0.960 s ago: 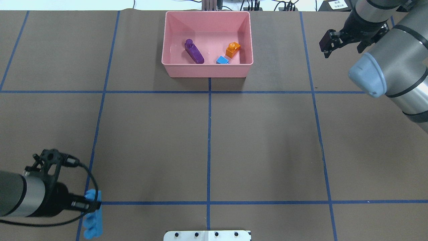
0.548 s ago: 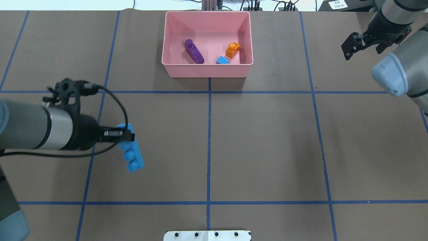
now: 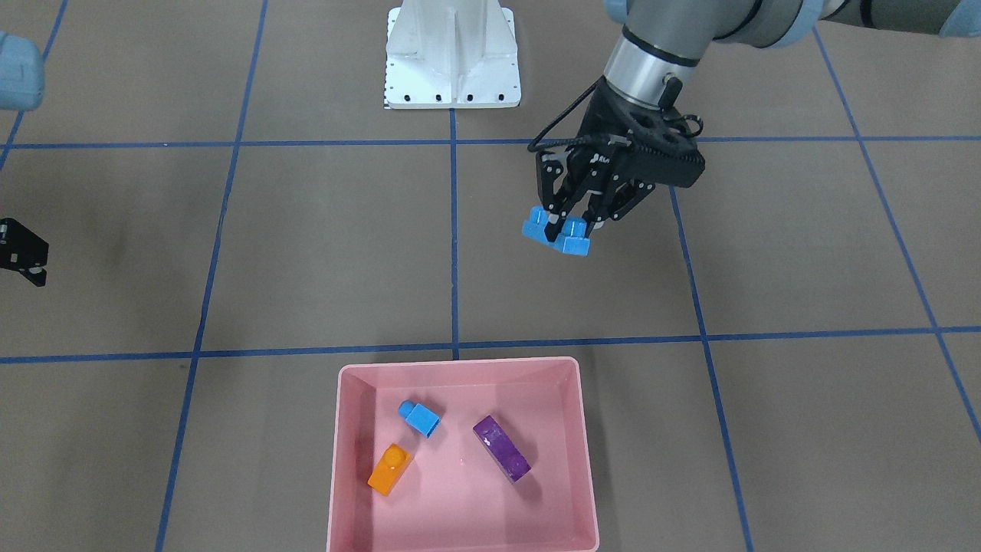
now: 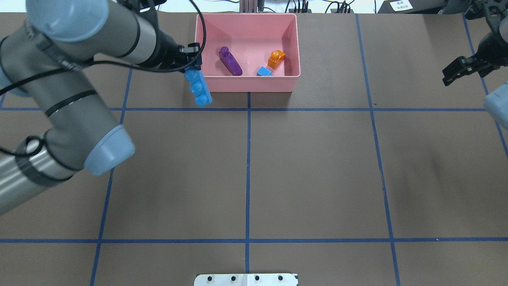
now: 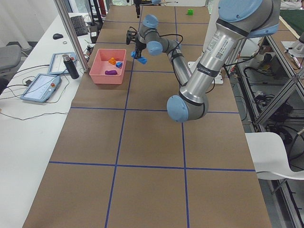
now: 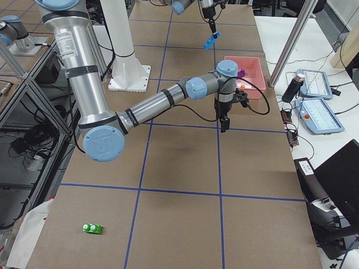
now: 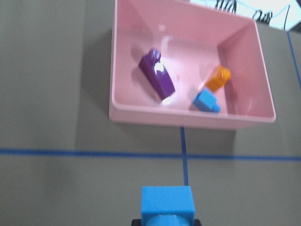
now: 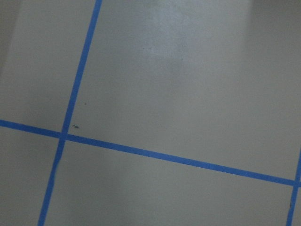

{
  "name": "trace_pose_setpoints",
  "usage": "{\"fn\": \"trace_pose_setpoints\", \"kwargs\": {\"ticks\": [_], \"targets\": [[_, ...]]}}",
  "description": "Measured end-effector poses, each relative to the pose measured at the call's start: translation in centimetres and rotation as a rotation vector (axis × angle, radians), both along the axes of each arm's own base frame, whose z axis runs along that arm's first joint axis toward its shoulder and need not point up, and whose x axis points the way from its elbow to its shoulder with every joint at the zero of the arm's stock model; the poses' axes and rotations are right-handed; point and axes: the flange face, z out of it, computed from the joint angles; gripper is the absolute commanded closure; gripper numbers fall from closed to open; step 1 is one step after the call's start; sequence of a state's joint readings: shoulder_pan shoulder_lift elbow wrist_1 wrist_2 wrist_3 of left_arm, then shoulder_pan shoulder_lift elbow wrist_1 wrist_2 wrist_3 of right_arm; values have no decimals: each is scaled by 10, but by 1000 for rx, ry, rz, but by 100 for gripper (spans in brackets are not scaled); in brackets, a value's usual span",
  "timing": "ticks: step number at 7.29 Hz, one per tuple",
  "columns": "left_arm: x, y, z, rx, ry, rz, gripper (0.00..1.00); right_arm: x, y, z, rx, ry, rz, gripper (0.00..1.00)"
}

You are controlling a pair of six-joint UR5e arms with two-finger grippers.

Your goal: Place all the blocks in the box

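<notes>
Overhead exterior: left gripper (image 4: 193,68), jaws clenched on one end of the long light-blue block (image 4: 199,89), aloft just short of the box (image 4: 246,83). Released early, it would likely land outside the box; end-held, it may swivel. Right gripper (image 4: 464,73) looks released.

No wording can be read anywhere in the scene. A white label (image 4: 401,5) at the upper right edge of the overhead view carries dark print too small to make out. Dark lettering runs along the tube of the left arm (image 5: 219,46), upper right of the left-side view, and along the right arm (image 6: 68,40), upper left of the right-side view. In both it is a blur. A small white mark on the black body of the left gripper (image 3: 569,224), upper centre-right of the front-facing view, cannot be deciphered either.
</notes>
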State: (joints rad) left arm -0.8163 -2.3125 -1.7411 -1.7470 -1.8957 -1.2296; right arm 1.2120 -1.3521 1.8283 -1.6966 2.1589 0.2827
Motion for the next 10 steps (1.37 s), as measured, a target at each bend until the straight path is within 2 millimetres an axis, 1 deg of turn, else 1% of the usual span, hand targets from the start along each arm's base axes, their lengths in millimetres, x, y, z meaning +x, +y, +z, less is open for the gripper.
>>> {"fn": "trace_pose_setpoints", "kwargs": {"ticks": [1, 2, 3, 4, 5, 6, 7, 8, 9, 10], "targets": [[16, -49, -21, -35, -22, -21, 100, 17, 13, 19, 0, 11, -18, 0], [31, -93, -35, -76, -50, -36, 100, 32, 29, 37, -7, 22, -29, 0], [45, -130, -42, -114, -75, -47, 100, 44, 48, 53, -20, 30, -39, 0], [61, -158, -42, -146, -99, -53, 32, 56, 68, 72, -38, 40, -53, 0], [75, -177, -37, -171, -118, -54, 0, 70, 86, 90, -52, 47, -71, 0], [85, -185, -30, -169, -129, -43, 0, 86, 102, 107, -68, 43, -81, 0], [92, -185, -28, -150, -129, -6, 0, 102, 122, 122, -95, 30, -77, 0], [95, -182, -28, -124, -124, 51, 0, 120, 147, 140, -136, 23, -58, 0], [95, -177, -27, -89, -122, 105, 0, 138, 179, 161, -184, 25, -40, 0], [91, -167, -16, -56, -114, 162, 0, 155, 215, 184, -224, 29, -45, 0]]}}
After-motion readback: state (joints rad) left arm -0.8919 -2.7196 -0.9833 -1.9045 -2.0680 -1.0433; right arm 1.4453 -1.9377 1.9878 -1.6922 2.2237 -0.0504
